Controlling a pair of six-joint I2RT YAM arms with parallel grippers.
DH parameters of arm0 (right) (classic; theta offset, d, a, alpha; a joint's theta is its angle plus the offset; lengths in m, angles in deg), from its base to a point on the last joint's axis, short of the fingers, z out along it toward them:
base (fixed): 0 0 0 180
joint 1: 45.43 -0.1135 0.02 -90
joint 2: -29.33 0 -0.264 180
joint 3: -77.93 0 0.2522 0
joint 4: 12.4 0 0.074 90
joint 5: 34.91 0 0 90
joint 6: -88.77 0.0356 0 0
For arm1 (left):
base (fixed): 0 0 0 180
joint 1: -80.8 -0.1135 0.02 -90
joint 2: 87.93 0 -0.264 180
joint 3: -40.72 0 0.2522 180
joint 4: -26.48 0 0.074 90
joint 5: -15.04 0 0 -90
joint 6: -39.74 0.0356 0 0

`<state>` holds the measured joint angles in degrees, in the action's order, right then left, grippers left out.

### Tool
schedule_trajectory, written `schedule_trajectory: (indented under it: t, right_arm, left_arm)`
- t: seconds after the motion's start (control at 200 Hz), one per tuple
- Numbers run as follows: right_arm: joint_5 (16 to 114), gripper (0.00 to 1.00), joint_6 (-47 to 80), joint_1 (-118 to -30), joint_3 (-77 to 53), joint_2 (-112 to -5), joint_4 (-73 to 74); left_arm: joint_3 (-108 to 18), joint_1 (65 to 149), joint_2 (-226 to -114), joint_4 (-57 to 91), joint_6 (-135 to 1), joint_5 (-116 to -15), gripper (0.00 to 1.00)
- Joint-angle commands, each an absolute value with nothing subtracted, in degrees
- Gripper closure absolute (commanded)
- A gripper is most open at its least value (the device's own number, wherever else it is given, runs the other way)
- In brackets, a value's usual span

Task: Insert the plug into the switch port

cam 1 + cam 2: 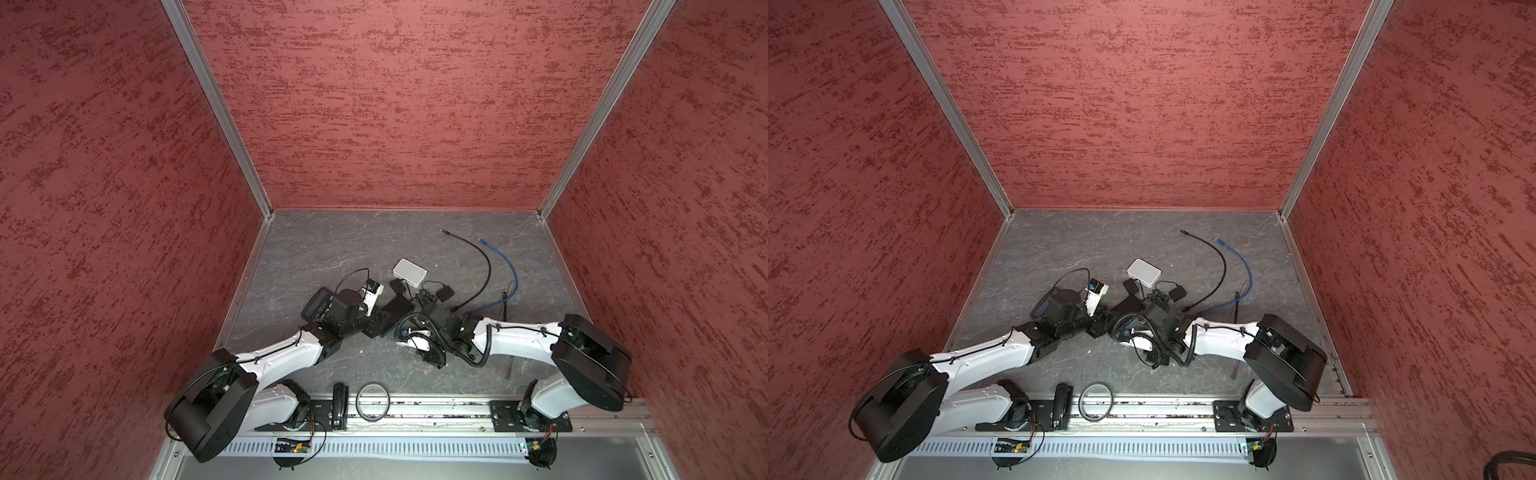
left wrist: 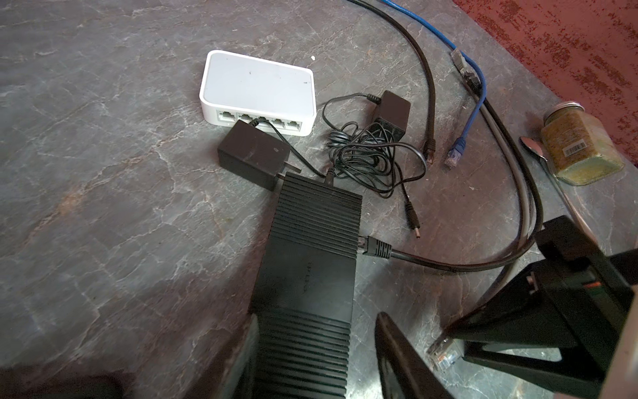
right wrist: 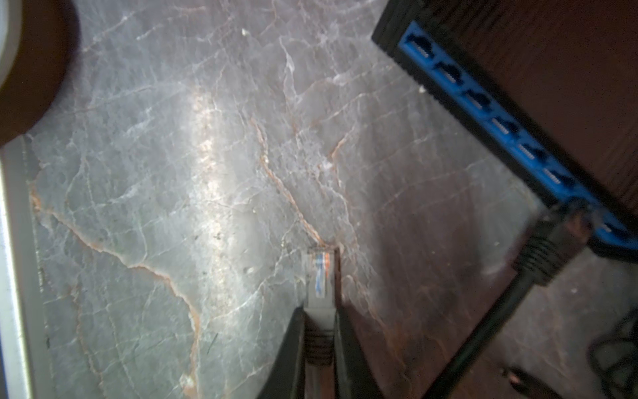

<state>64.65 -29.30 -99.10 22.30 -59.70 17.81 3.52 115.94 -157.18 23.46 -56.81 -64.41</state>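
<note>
Here we go: the right gripper (image 3: 319, 311) is clamped on the grey boot of the clear plastic network plug (image 3: 319, 273). Its fingers are tight on both sides, and the plug's nose pokes out ahead over the grey marbled table (image 3: 155, 172).

Across from it, the black ribbed switch (image 2: 310, 262) lies flat on the table with the left gripper (image 2: 316, 316) straddling 1 end. Those fingers stand apart, 1 on each side of the case. A sliver of table shows beside 1 of them, so we cannot tell whether they pinch the case or merely fence it in.

Now the bit that matters. The switch's blue port row (image 3: 483, 103) faces the right arm's side, so the right arm is the nearer one, and it has the plug. 1 port towards the end of the row is taken by a black moulded cable plug (image 3: 552, 241); the others we can see look empty.

The plug sits near the row but apart from it. Its long axis runs at a slant to the blue face, so the nose aims past the ports rather than into them.

We reckon the coming move needs a wrist swing to square the nose with an empty port, then a straight push along the plug's own axis. Which way the latch tab faces, we cannot make out.
</note>
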Motion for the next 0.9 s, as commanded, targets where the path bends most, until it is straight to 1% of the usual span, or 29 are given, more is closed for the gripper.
schedule_trajectory:
  t: [0.0,0.23,0.311,0.461,0.676,0.892]
  right_arm:
    - [60.8,0.93,-25.1,-98.8,19.6,-61.1,18.7]
    - [55.9,0.94,-12.9,-99.4,18.1,-60.9,14.2]
    - [53.8,0.96,-10.7,-100.6,18.8,-60.5,11.6]
    - [53.2,0.95,-5.9,-101.3,18.8,-61.3,9.2]
    - [52.9,0.95,-2.0,-101.9,19.6,-63.5,6.6]
    - [51.2,0.95,1.3,-102.3,18.0,-67.0,5.1]
  left_arm:
    - [2.7,115.0,-156.6,23.2,-58.9,-66.0,0.45]
    - [0.5,114.0,-156.9,19.6,-60.9,-69.4,0.45]
    - [-0.6,112.9,-157.2,18.3,-62.5,-69.4,0.44]
    - [-2.8,110.4,-160.3,16.8,-64.5,-67.0,0.45]
    - [-3.1,110.5,-164.7,21.5,-63.7,-64.3,0.45]
    - [-3.7,110.6,-169.2,26.9,-63.6,-59.0,0.46]
